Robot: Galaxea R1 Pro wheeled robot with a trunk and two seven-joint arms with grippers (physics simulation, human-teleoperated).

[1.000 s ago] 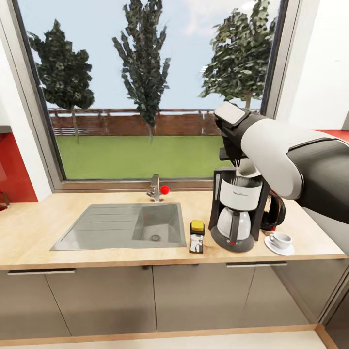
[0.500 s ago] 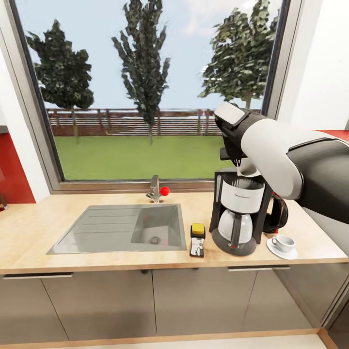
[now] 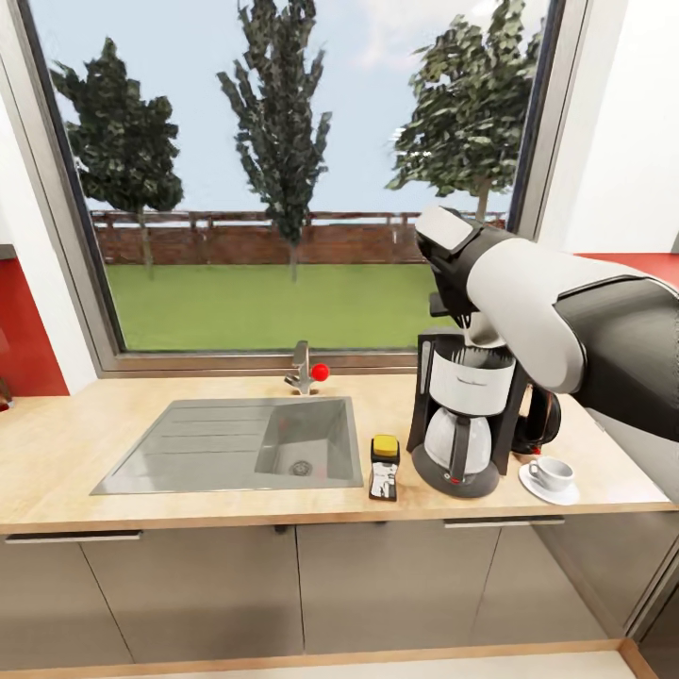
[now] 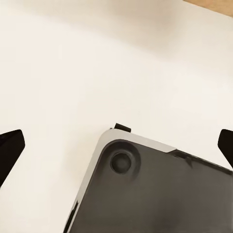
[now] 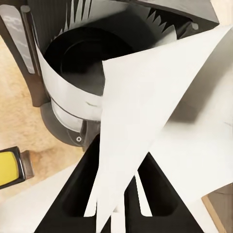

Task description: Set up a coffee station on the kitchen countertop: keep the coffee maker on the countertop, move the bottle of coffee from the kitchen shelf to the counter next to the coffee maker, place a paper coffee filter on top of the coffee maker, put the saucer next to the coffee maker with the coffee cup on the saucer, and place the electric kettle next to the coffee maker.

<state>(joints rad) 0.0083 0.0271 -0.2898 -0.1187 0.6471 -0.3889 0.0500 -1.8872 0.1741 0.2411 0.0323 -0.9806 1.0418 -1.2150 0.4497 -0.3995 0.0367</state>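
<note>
The coffee maker [image 3: 460, 415] stands on the countertop [image 3: 75, 443], its open top [image 5: 77, 58] right under my right gripper [image 5: 119, 194]. That gripper is shut on the paper coffee filter [image 5: 160, 107], a white cone held just above the machine and showing a little under the wrist [image 3: 483, 330]. The bottle of coffee [image 3: 383, 464] stands upright left of the coffee maker. The electric kettle [image 3: 540, 420] stands behind the machine on the right. The coffee cup [image 3: 551, 470] sits on the saucer [image 3: 534, 486] at the front right. My left gripper [image 4: 116, 145] is open over white floor.
A grey sink [image 3: 236, 438] with a faucet [image 3: 302, 366] is set into the countertop left of the bottle. A large window [image 3: 283, 170] runs behind the counter. A white wall [image 3: 632, 141] closes the right side. Grey cabinet fronts [image 3: 283, 585] sit below.
The view shifted slightly at first as the camera moved. My right arm has since sunk a little over the coffee maker, the filter still in its grip.
</note>
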